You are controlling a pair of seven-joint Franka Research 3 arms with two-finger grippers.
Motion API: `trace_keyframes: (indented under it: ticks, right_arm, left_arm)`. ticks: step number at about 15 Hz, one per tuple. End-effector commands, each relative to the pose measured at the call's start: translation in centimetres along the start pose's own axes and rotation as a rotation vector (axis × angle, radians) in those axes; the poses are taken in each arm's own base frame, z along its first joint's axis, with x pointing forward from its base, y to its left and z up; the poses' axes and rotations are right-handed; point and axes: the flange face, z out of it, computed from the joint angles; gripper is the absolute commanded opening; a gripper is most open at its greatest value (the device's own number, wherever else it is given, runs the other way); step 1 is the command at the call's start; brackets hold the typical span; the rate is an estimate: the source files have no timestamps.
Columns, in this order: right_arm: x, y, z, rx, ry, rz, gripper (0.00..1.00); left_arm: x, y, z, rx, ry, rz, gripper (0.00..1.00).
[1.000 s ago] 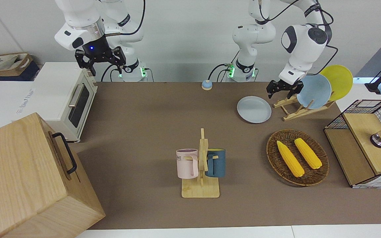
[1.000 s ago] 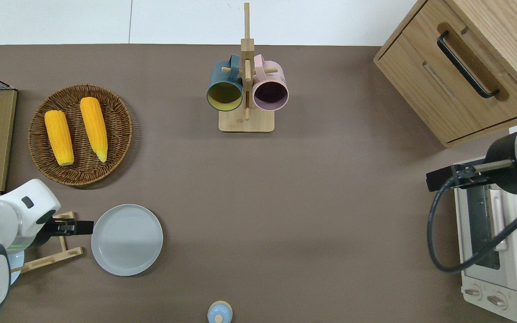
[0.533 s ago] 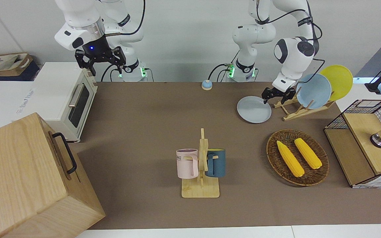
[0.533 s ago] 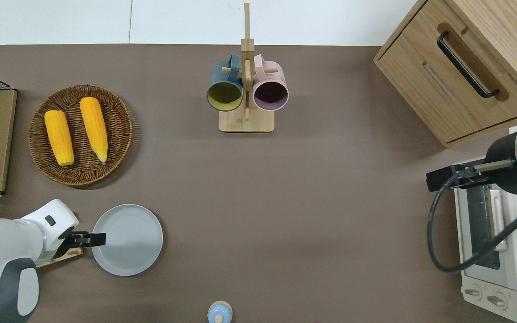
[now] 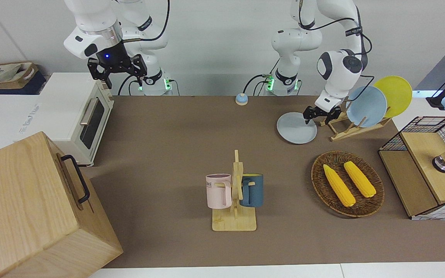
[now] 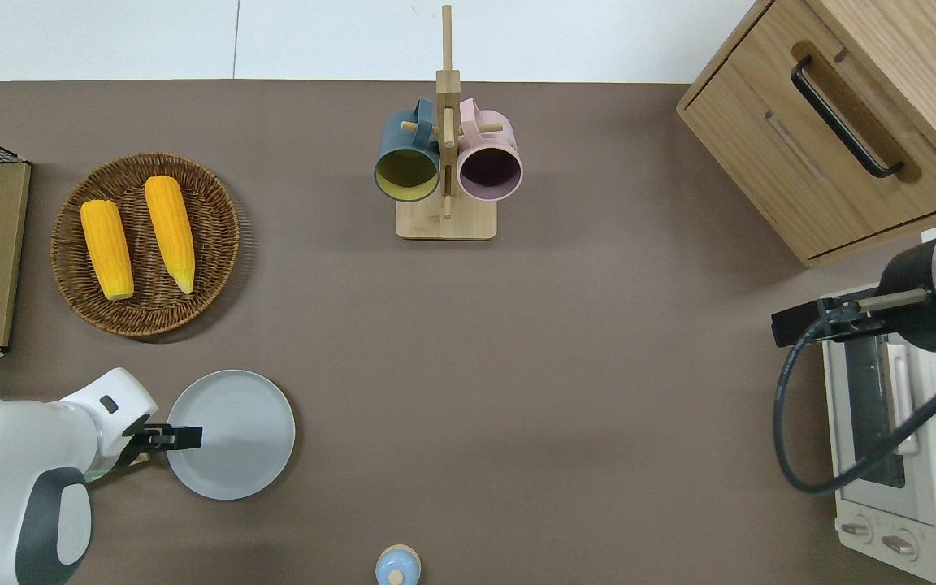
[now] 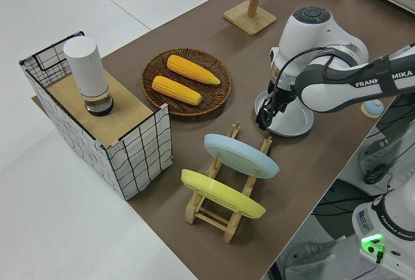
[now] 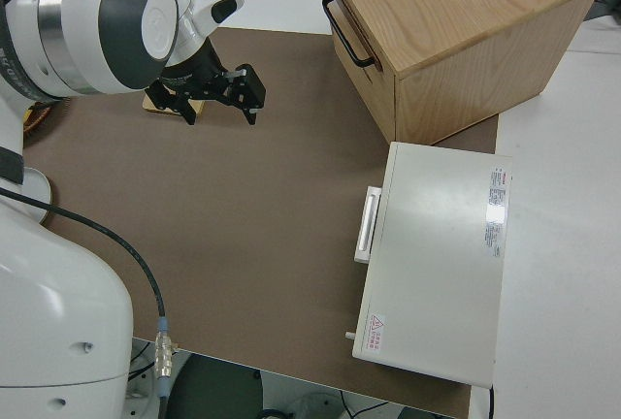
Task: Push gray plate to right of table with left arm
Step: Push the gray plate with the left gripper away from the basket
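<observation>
The gray plate (image 5: 296,128) (image 6: 231,435) (image 7: 290,122) lies flat on the brown table (image 5: 176,139) (image 6: 565,366), near the robots and toward the left arm's end, beside the wooden dish rack. My left gripper (image 5: 317,115) (image 6: 184,437) (image 7: 262,122) hangs low over the plate's rim on the dish-rack side and points almost straight down. Whether it touches the rim is unclear. My right gripper (image 5: 124,79) (image 8: 221,113) is parked and open, holding nothing.
The dish rack holds a sky-blue plate (image 5: 366,106) and a yellow plate (image 5: 394,95). A wicker basket (image 6: 216,244) holds two corn cobs. A mug rack (image 6: 445,219), a small blue bell (image 6: 397,566), a toaster oven (image 5: 79,116) and a wooden cabinet (image 6: 834,138) also stand here.
My left gripper has come down from over the dish rack and moved toward the right arm's end, to low over the gray plate's rim. The plate and the right arm have not moved.
</observation>
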Motion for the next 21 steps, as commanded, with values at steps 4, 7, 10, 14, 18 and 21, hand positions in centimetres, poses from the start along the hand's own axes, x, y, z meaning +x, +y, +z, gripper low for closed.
trace_keyframes:
  ticks: [4, 7, 10, 14, 18, 21]
  right_arm:
    - [-0.4, 0.2, -0.3, 0.007, -0.005, 0.002, 0.983]
    - [-0.4, 0.2, -0.3, 0.009, -0.004, 0.002, 0.983]
    - [-0.4, 0.2, -0.3, 0.007, -0.005, 0.002, 0.983]
    - [-0.4, 0.3, -0.3, 0.008, -0.005, 0.004, 0.983]
    - [-0.4, 0.3, -0.3, 0.008, -0.005, 0.004, 0.983]
    - [-0.4, 0.3, -0.3, 0.008, -0.004, 0.004, 0.983]
  left_arm:
    - [0.7, -0.1, 2.4, -0.005, 0.01, 0.006, 0.99]
    - [0.8, 0.0, 2.9, -0.005, 0.001, 0.008, 0.99]
    - [0.9, 0.1, 2.8, -0.005, 0.006, 0.01, 0.95]
    - [0.9, 0.0, 3.1, -0.005, 0.001, 0.008, 0.43]
    - [1.0, 0.0, 3.0, -0.005, 0.004, 0.008, 0.0]
    - [1.0, 0.0, 2.9, -0.004, 0.006, 0.008, 0.0]
